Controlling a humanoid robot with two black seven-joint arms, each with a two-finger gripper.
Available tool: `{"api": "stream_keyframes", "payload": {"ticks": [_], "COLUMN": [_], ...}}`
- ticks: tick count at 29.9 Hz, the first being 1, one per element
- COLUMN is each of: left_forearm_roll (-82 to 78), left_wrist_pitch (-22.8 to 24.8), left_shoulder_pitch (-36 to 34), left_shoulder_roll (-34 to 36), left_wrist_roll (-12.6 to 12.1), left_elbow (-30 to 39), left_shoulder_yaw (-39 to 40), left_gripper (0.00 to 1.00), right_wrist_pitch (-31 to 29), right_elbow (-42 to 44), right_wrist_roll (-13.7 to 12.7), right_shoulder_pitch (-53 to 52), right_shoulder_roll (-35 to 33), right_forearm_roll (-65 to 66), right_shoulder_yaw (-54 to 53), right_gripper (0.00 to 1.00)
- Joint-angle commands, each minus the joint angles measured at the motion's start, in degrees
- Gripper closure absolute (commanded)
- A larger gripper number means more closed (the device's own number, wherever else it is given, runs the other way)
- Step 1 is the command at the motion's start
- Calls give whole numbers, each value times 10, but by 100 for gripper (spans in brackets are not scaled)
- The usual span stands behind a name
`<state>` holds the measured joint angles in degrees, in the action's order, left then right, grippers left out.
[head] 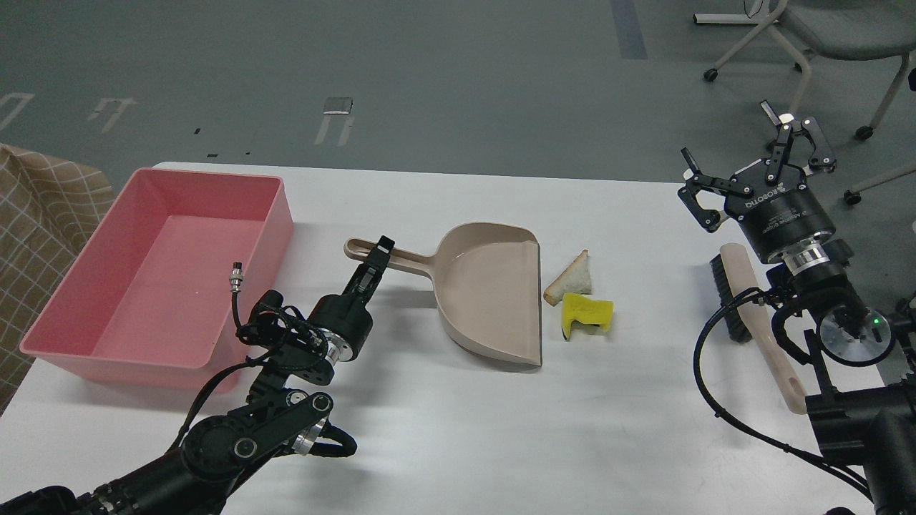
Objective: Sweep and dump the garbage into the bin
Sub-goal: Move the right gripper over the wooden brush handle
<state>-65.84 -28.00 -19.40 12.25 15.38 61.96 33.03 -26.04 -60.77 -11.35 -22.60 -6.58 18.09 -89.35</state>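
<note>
Head view: the left pincer [381,252] sits at the dustpan [494,293] handle, and it is clenched. It should pin the handle firmly so the pan stays flat on the desk [458,429]. The right pincer [758,164] hangs spread and empty above the brush [751,315]. The dustpan's long axis runs left-right, mouth facing right toward the garbage [580,300] just beside it. The bin [64,300] sits far left.

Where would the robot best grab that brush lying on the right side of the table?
Probably the bare beige handle of the brush, coming straight down from above. It lies flat on the table with its dark bristles at the far end, so the slim near part is free for the open right gripper to straddle.
</note>
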Motion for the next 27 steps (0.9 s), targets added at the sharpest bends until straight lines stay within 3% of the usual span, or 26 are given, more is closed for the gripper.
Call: {"api": "stream_keyframes", "payload": {"ticks": [1,14,20,27], "left_forearm_roll": [0,0,-1,0], "left_wrist_pitch": [0,0,0,0], "left_shoulder_pitch": [1,1,1,1], "left_shoulder_roll": [1,3,3,3], "left_wrist_roll": [0,2,2,2], "left_elbow": [0,1,1,1], "left_shoulder_yaw": [-1,-1,-1,-1], "left_gripper": [100,100,100,100], "right_wrist_pitch": [25,52,53,60], "right_elbow": [1,0,0,-1], "right_wrist_roll": [-6,-8,-23,-64], "right_shoulder_pitch": [-17,-91,-126,-167], "right_shoulder_roll": [-35,-157,-206,-265], "right_forearm_roll": [1,43,48,57], "right_shoulder_yaw": [57,284,362,418], "right_gripper": [0,0,0,0]}}
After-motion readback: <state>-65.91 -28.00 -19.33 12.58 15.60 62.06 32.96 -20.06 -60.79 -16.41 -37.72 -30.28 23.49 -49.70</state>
